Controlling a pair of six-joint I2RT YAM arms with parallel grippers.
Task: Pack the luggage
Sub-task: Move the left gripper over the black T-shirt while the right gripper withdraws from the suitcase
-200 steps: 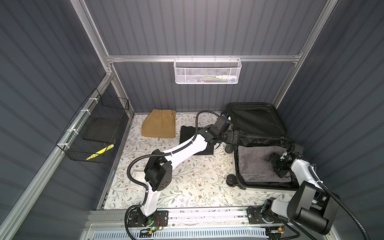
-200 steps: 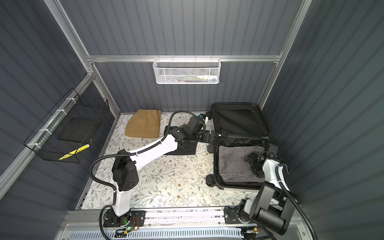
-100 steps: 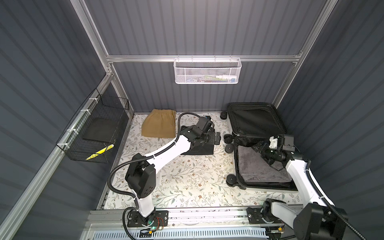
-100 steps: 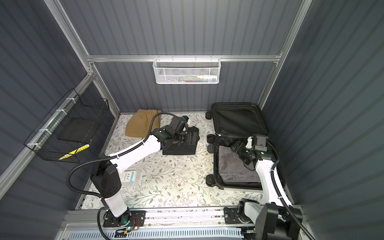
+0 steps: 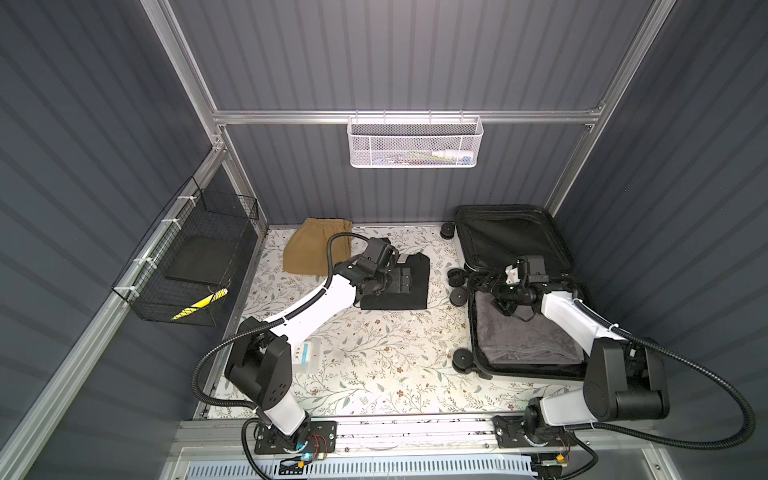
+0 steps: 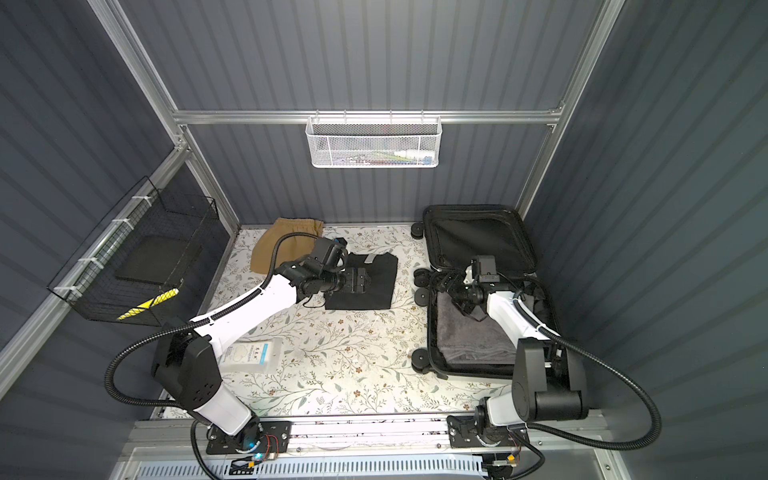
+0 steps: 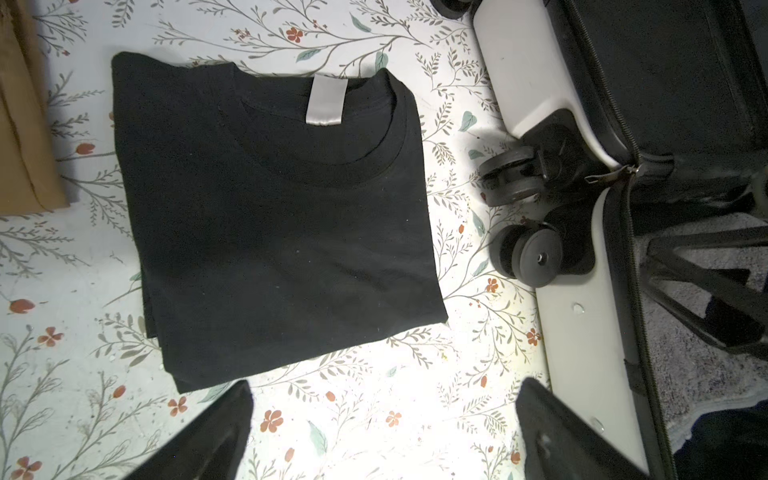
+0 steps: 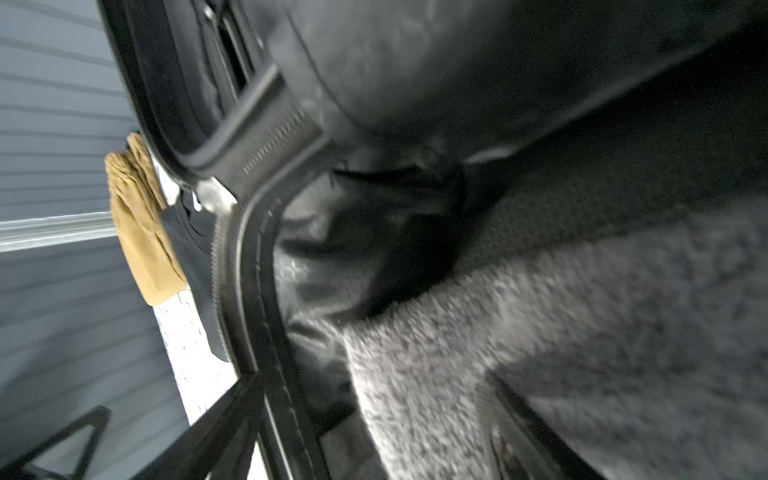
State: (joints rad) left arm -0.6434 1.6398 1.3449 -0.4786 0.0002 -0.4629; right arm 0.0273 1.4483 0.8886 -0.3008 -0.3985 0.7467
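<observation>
The luggage point(image 5: 471, 328) lies open at the right, its black-lined lid point(image 6: 478, 237) leaning on the back wall. A grey towel point(image 5: 523, 336) point(image 8: 540, 332) fills the lower half. My right gripper point(image 5: 505, 305) point(image 8: 374, 386) hangs open just above the towel's end near the hinge, with nothing between its fingers. A folded black T-shirt point(image 5: 417, 297) point(image 7: 270, 216) lies on the floral floor left of the luggage wheels. My left gripper point(image 5: 401, 280) point(image 7: 384, 388) hovers over the shirt, wide open and empty.
Folded tan shorts point(image 5: 316, 251) lie at the back, left of the shirt. A white packet point(image 6: 251, 353) rests near the left arm's base. A white mesh basket point(image 5: 415, 141) hangs on the back wall, a black wire basket point(image 5: 187, 266) on the left wall.
My left gripper has drawn back leftward from the luggage's edge to above the black shirt. The right gripper has moved up the towel toward the hinge.
</observation>
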